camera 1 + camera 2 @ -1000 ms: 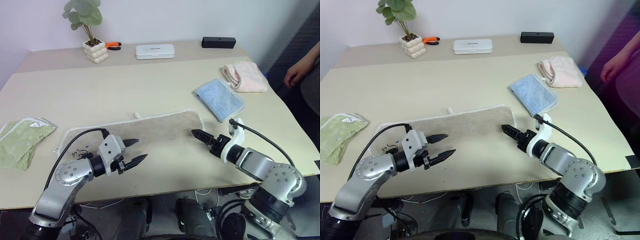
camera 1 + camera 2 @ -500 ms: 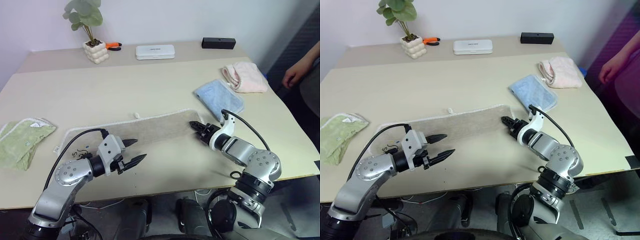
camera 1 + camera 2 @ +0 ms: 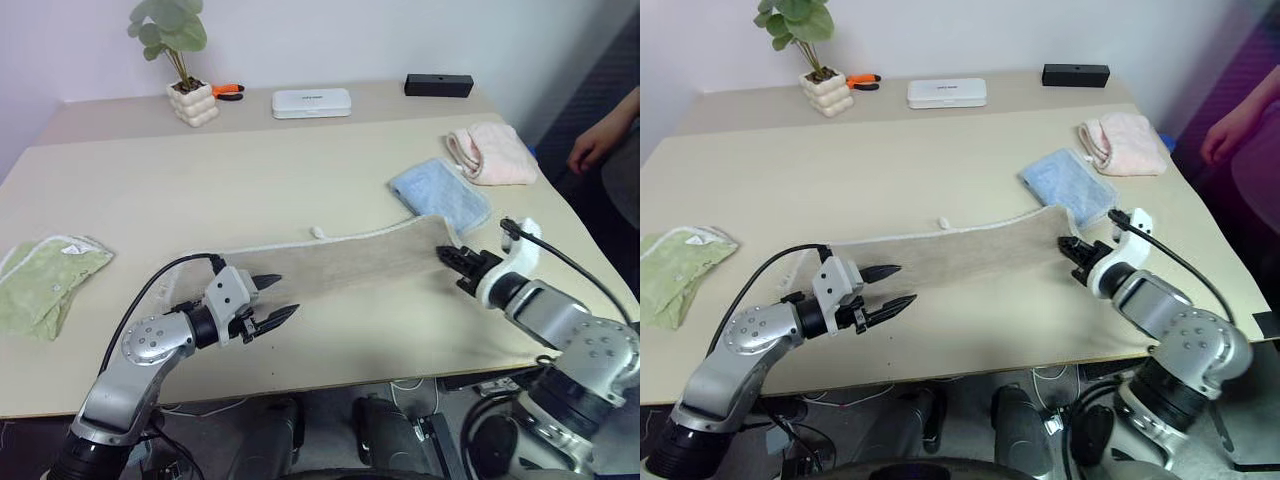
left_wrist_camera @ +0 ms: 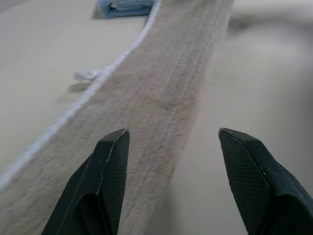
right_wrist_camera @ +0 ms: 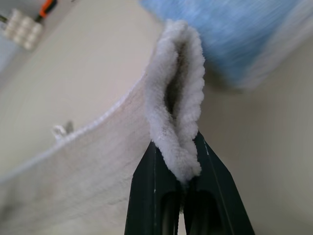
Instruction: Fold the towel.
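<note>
Beige tabletop (image 3: 300, 170) against a white wall, dark floor beyond the right edge. Large beige-tan terry towel (image 3: 350, 262) with white stitched edging stretched as a long narrow band across the near middle of the table, small white loop (image 3: 317, 233) sticking out from its far edge. Right end of the towel pinched between the closed black fingers of the right gripper (image 3: 452, 259), doubled edge bunched up above the fingertips in the right wrist view, lifted slightly off the surface and just beside a folded light blue towel (image 3: 441, 195). Left gripper (image 3: 273, 301) hovering over the towel's left end, fingers parted, nothing between them, one finger above the cloth and the other above bare table. Folded pink towel (image 3: 489, 153) farther back on the right, pale green white-edged cloth (image 3: 45, 282) at the left edge. Along the far side: potted plant in a knobbly white pot (image 3: 186, 88), orange-handled pliers (image 3: 228, 91), flat white box (image 3: 311, 102), black rectangular box (image 3: 438, 85). Person's hand (image 3: 590, 150) at the right border.
</note>
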